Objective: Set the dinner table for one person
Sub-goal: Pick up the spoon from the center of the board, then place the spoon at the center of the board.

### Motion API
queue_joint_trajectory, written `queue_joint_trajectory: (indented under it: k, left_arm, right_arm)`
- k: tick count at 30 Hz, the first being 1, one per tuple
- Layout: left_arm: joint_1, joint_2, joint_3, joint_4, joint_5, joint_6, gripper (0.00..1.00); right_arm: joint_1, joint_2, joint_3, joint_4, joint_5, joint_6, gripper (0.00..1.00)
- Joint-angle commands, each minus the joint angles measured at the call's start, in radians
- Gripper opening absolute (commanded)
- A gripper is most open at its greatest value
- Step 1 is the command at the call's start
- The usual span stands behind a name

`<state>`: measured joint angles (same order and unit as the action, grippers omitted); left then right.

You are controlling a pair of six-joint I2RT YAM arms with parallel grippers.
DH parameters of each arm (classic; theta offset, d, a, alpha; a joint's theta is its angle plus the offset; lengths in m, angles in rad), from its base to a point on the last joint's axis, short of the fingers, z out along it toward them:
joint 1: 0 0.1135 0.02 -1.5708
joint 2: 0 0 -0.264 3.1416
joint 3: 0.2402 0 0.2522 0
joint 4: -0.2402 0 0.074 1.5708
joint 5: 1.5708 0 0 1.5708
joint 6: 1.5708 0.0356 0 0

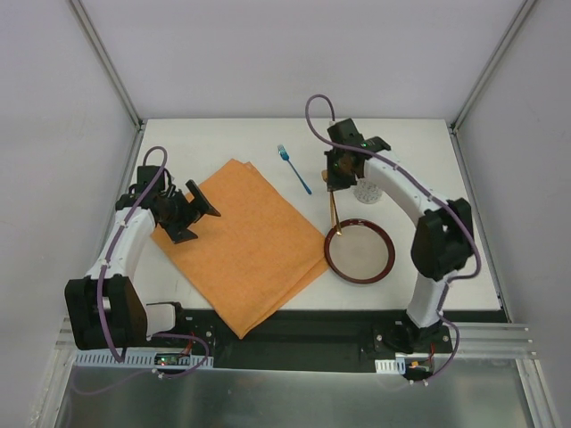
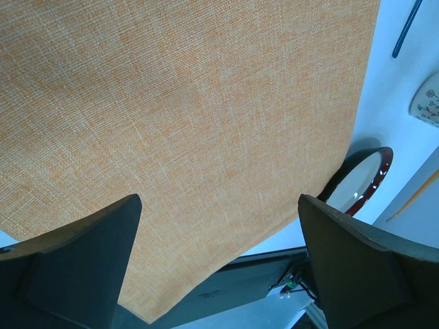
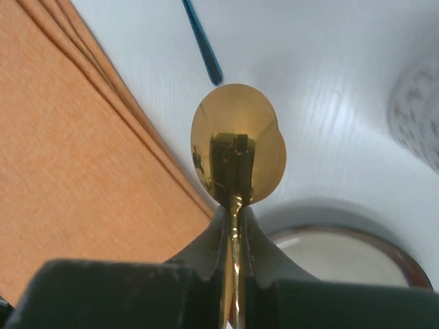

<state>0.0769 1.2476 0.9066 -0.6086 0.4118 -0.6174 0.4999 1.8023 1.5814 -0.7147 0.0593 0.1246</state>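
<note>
- Over the white dinner table (image 1: 259, 134), at about 1 o'clock from its middle, pinches a gold spoon (image 3: 238, 144) by the neck in the right claw (image 3: 234, 212), clamped hard on the metal.
- Rides above it, white surface directly below the claw.
- Looks like the cutlery step: spoon gripped, not yet laid.
- Shows a blue fork (image 1: 294, 169) at 10 o'clock of that claw, a red-rimmed plate (image 1: 359, 251) at 5 o'clock, a patterned cup (image 1: 368, 190) at 3 o'clock.
- Calls next for carrying the spoon beside the plate, lowering flat, then letting go.
- Holds the left claw (image 1: 196, 223) spread wide and empty at 9 o'clock, above the orange placemat (image 1: 250, 250).
</note>
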Motion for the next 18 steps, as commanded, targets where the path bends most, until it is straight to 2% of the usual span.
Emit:
queue_joint_trajectory:
  k: [1, 3, 10, 13, 18]
  left_arm:
    - [-0.015, -0.049, -0.017, 0.007, -0.002, -0.008, 0.99]
    - [-0.016, -0.063, -0.037, 0.007, -0.005, -0.013, 0.99]
    - [-0.019, -0.096, -0.074, 0.006, -0.001, -0.010, 0.99]
    - [-0.025, -0.099, -0.081, 0.009, -0.004, -0.001, 0.99]
    - [-0.042, -0.105, -0.075, 0.023, 0.004, 0.024, 0.99]
  right_arm:
    - [-0.004, 0.181, 0.254, -0.164, -0.090, -0.088, 0.01]
    - [-0.006, 0.262, 0.389, -0.193, -0.093, -0.101, 0.01]
    - [-0.006, 0.416, 0.645, -0.241, -0.082, -0.098, 0.01]
    - [-0.008, 0.459, 0.664, -0.227, -0.130, -0.108, 0.01]
    - [-0.014, 0.447, 0.549, -0.097, -0.298, -0.151, 0.01]
